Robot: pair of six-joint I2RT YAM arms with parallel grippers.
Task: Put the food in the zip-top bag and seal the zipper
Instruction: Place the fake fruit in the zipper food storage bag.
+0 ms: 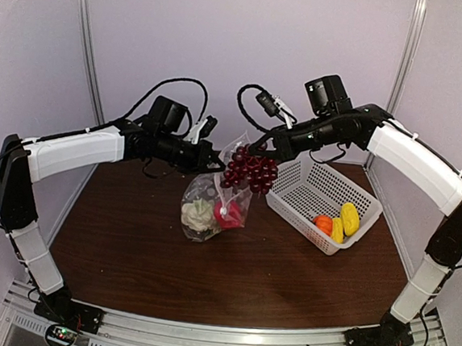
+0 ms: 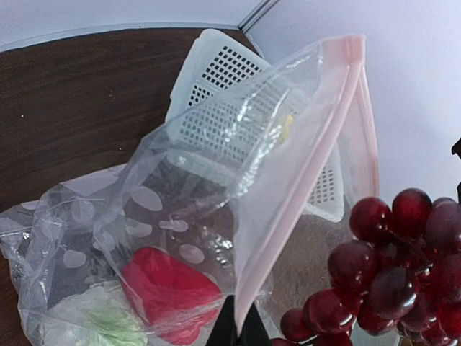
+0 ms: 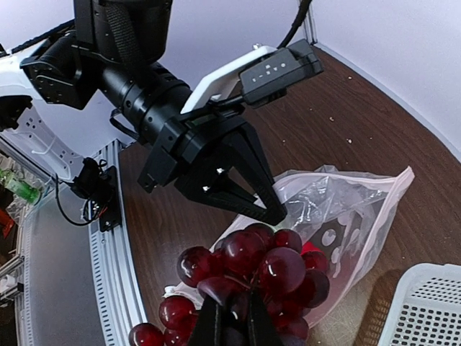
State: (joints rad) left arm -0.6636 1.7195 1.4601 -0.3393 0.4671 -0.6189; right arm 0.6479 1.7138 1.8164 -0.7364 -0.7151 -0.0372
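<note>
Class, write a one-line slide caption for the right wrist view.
The right pincer holds a grape bunch next to the clear bag, whose rim the left pincer pinches.

A robotics lab test cell is indicated. A dark wood-grain worktop [image 1: 144,246] is enclosed by plain pale wall panels [image 1: 243,36], joined at aluminium uprights [image 1: 87,39]. A left arm [image 1: 71,152] and a right arm [image 1: 418,161], both trailing black cables, are bolted to a slotted metal rail [image 1: 225,334] along the near edge (small lit circuit boards [image 1: 60,336] are seen at their bases). Toy food [image 1: 349,218] is kept in a white mesh basket [image 1: 310,188] at the far right.
</note>
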